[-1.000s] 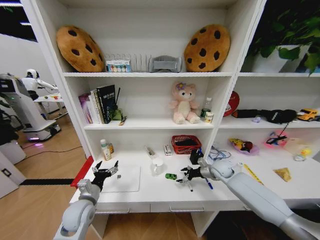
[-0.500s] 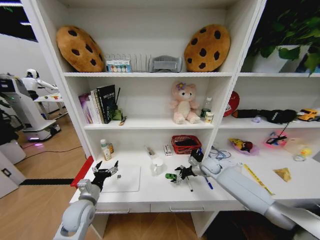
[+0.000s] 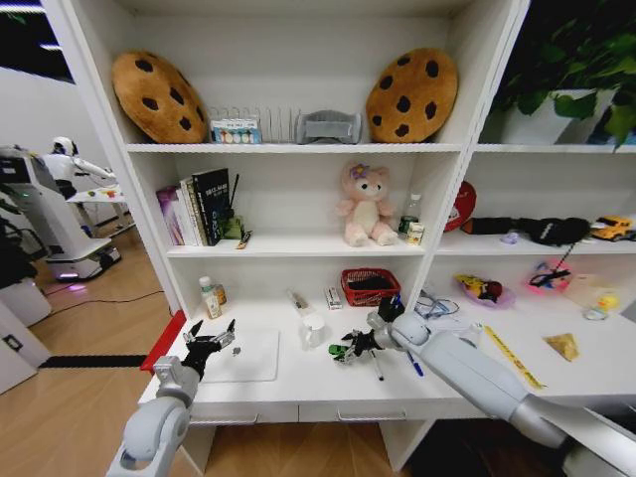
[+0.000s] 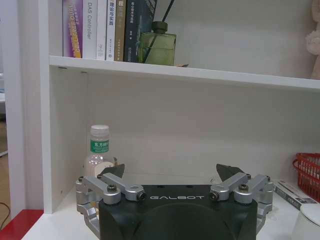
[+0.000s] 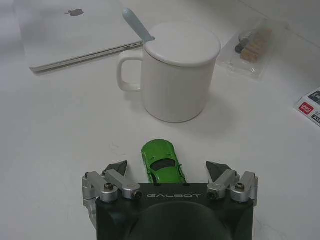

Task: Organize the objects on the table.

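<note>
Right gripper [image 5: 170,172] jaws spread either side of green car [image 5: 162,162] on table [image 5: 60,130], mug [image 5: 175,75] at 12 o'clock. Off-centre close could skid car into mug. Left gripper [image 4: 172,175] spread, idle near laptop [image 3: 243,355].

Your desk [image 3: 298,383] (white, one piece with the shelving) carries a closed laptop [image 5: 75,32], a lidded mug [image 5: 175,72] just beside it, a green toy car [image 5: 162,162] near the mug, pens [image 3: 412,363] and a bottle [image 4: 98,155].
</note>
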Available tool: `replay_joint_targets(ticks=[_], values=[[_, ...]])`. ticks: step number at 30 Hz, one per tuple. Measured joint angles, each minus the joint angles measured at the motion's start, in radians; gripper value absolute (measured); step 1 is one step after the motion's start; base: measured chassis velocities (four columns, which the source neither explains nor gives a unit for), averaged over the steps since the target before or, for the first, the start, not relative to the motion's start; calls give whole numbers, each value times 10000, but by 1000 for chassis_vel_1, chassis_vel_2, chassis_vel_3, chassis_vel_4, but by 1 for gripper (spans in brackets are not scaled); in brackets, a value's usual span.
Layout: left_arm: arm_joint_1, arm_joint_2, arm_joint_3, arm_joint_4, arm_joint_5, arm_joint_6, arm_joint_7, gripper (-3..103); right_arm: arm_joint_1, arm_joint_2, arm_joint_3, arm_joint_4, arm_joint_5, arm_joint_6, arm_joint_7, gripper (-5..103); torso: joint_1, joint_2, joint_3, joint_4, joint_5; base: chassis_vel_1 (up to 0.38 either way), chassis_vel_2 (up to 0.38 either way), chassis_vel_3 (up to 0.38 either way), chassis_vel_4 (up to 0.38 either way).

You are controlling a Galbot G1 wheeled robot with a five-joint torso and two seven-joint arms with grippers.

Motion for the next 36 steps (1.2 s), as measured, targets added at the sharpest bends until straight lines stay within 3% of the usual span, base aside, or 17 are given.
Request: replay_joint_targets(ticks=[19, 36], values=[[0, 0, 0, 0, 0, 0, 0, 100, 11, 28, -25, 80, 86, -190, 223, 83, 0, 0, 0, 0, 0, 0, 0, 0, 0], [0, 0, 0, 0, 0, 0, 0, 100, -248, -197, 117, 373, 305, -365, 374, 62, -1, 0, -1, 0, 0, 0, 0, 0, 0]])
